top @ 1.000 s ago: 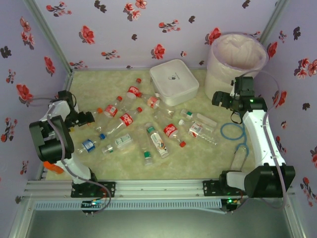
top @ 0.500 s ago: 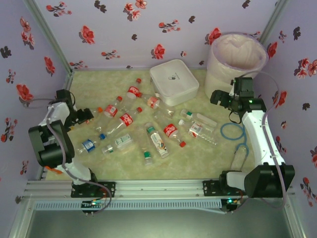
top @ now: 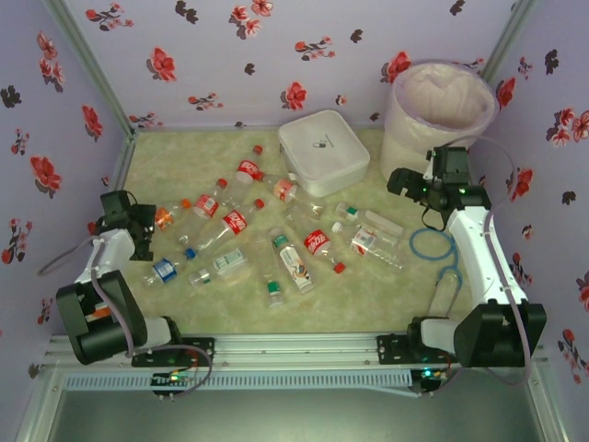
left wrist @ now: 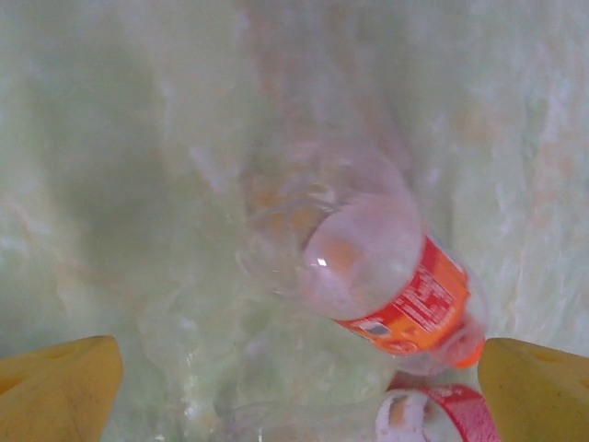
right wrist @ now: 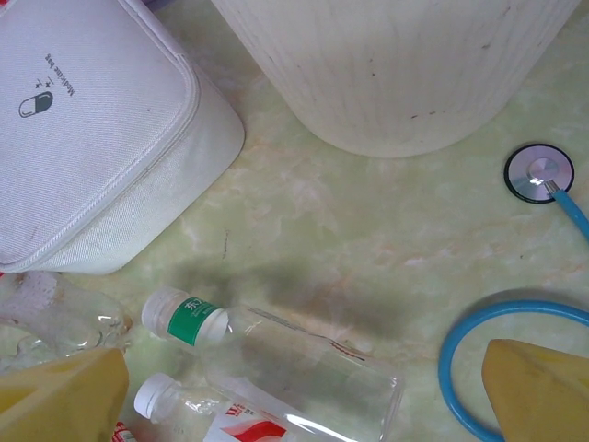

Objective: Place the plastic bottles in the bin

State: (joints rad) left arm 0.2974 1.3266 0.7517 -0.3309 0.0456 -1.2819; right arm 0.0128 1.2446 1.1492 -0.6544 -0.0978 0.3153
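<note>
1. Plastic bottles [top: 235, 223]: about 12 lie on their sides on the counter [top: 184, 157], scattered from its centre out toward 9 o'clock. None of them touches the bin.
2. The bin [top: 403, 138] stands in the counter's 1 o'clock corner with its liner folded over the rim. From above, only liner shows inside it and its bottom is hidden, so I judge that little or nothing has gone in.
3. The left hand [top: 140, 224] sits low at 9 o'clock, spread wide and holding nothing. In its wrist view the orange-labelled bottle [left wrist: 368, 267] lies ahead between the yellow fingertips [left wrist: 55, 387], base toward the camera, with no contact that I can see.
4. The right hand [top: 398, 178] hovers at 2 o'clock, just off the bin's 7 o'clock side, also wide open and empty. Its wrist view shows the green-banded bottle [right wrist: 276, 345] on the counter below it. A red-and-white-labelled bottle [right wrist: 212, 414] lies close at that one's 7 o'clock.
5. 2 things are no part of the job: the white lidded box [top: 322, 152] at 12 o'clock and the blue stethoscope [top: 433, 247] at 3 o'clock.
6. My judgement is that the task is at or near its start. Every bottle seen is still to be picked up, carried to 1 o'clock and dropped in. Those by the left hand have the farthest to go.
</note>
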